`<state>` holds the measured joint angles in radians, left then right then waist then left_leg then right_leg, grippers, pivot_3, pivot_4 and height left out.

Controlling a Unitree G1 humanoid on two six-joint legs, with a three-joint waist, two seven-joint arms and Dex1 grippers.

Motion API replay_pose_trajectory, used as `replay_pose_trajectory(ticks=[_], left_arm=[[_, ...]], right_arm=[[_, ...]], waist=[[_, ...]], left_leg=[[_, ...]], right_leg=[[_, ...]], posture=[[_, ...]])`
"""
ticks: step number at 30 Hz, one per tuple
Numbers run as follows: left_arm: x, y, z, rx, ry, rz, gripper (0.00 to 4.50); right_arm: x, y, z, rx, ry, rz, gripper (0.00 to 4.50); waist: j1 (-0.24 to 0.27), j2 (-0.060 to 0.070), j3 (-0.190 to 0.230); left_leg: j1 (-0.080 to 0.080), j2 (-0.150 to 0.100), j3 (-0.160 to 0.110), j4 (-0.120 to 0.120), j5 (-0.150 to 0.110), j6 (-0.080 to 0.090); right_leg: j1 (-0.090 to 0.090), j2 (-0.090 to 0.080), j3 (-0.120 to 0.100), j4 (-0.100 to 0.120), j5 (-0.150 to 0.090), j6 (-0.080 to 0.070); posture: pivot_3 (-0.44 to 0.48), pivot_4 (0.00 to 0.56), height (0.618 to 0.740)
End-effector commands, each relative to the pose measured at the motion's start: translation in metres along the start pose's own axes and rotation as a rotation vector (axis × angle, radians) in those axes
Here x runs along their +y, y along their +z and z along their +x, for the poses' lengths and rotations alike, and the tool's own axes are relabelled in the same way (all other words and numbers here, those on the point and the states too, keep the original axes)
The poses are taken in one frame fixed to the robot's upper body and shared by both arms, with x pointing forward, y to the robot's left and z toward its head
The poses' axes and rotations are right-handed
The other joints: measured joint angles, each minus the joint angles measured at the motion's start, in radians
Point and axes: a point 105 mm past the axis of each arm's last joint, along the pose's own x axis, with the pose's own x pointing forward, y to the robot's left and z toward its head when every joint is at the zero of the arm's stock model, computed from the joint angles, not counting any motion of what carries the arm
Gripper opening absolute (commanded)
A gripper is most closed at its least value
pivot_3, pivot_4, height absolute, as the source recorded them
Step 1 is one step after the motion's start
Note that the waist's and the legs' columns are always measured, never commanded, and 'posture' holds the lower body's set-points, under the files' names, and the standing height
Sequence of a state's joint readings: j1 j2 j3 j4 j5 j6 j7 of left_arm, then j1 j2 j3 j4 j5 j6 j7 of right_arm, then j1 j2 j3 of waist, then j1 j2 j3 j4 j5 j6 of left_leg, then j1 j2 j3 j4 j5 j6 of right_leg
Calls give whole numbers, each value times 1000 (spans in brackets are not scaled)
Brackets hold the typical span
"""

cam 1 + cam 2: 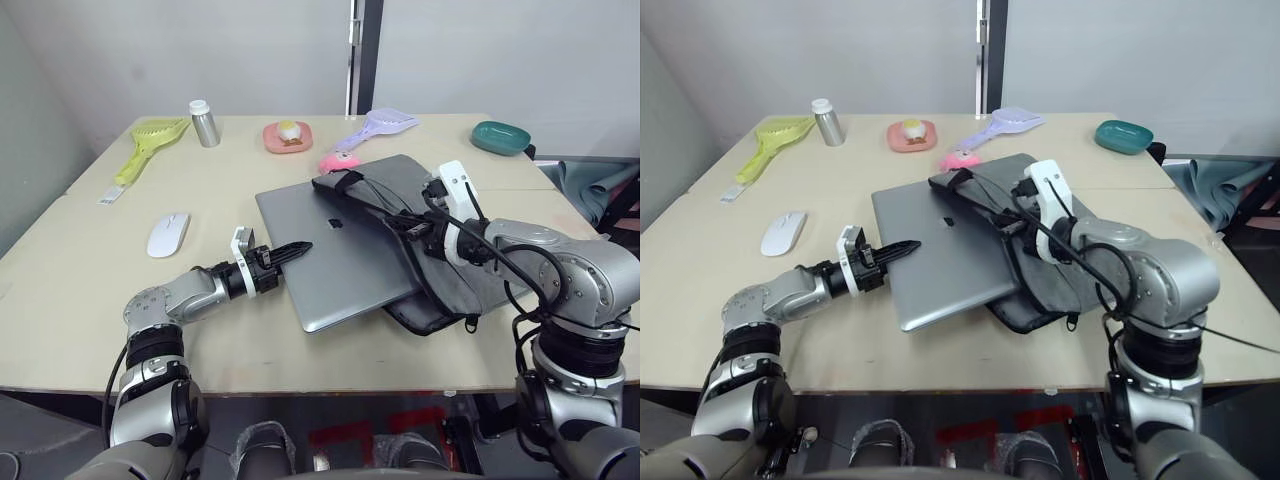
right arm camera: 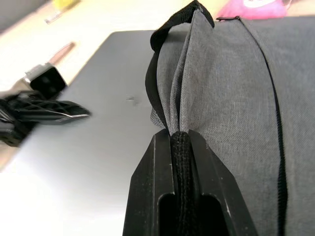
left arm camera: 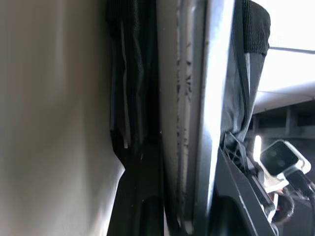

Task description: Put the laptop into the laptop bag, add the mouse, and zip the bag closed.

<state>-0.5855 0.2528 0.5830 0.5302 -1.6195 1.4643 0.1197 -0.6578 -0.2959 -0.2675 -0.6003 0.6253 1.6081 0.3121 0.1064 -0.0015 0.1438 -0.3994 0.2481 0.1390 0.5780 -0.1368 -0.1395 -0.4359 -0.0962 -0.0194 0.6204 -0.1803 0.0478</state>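
Note:
The silver laptop [image 1: 330,270] is mid-table with its left edge raised off the table, its far right part tucked inside the grey laptop bag [image 1: 408,186]. My right gripper [image 2: 179,142] is shut on the bag's black strap edge [image 2: 167,29] and holds the upper flap up off the lid. At the laptop's left edge sits my left gripper [image 1: 298,249], shut on the laptop; in the left wrist view the laptop's thin edge [image 3: 197,98] runs between its two fingers. The white mouse [image 1: 168,234] rests on the table to the left, apart from both grippers.
Behind the bag lies a pink plush toy [image 1: 338,161]. Along the far edge are a yellow-green scoop [image 1: 150,142], a silver bottle [image 1: 205,124], a pink dish [image 1: 288,136], a purple scoop [image 1: 380,124] and a green bowl [image 1: 501,136].

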Motion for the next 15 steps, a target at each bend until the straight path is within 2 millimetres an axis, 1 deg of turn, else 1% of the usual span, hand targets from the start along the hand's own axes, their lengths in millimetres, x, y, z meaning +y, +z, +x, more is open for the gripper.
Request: replay_pose_trajectory(ticks=[1,3,5,7,11,13,14,15], left_arm=[[-37,1,-1,-16,-154,66,386],[-37,-3,-1,0,-148,68,386],[-36,-4,-3,-3,-139,62,386],[-35,-6,-6,10,-127,65,386],[-33,-8,-11,28,-118,63,386],[-33,-8,-13,27,-121,64,386],[-32,-8,-14,26,-116,63,386],[-31,-9,-15,27,-114,63,386]], right_arm=[[15,9,0,-66,44,-3,29],[22,12,5,-89,70,27,29],[31,11,12,-110,110,86,29],[37,5,17,-103,134,128,29],[43,-8,21,-59,147,134,29],[44,-10,22,-56,149,156,29],[45,-10,24,-58,152,172,29],[46,-9,26,-66,156,200,29]], waist=[[0,0,0],[-1,0,0],[-3,0,0],[-4,0,0],[-1,0,0],[-1,0,0],[-1,0,0],[-1,0,0]], left_leg=[[0,0,0,0,0,0],[0,0,0,0,0,0],[0,0,0,0,0,0],[0,0,0,-1,0,-1],[0,0,0,0,0,-1],[0,0,-1,0,0,-1],[0,0,-1,0,0,-1],[0,0,-2,0,0,-1]], right_leg=[[0,0,0,0,0,0],[0,0,0,-1,0,1],[0,0,0,-1,0,1],[0,0,0,-1,1,1],[1,0,-1,-2,1,3],[1,0,-1,-2,2,4],[1,0,-1,-2,4,8],[1,0,-1,-2,5,9]], posture=[[0,150,740],[0,150,740],[0,150,740],[0,150,740],[0,150,740],[0,150,740],[0,150,740],[0,150,740]])
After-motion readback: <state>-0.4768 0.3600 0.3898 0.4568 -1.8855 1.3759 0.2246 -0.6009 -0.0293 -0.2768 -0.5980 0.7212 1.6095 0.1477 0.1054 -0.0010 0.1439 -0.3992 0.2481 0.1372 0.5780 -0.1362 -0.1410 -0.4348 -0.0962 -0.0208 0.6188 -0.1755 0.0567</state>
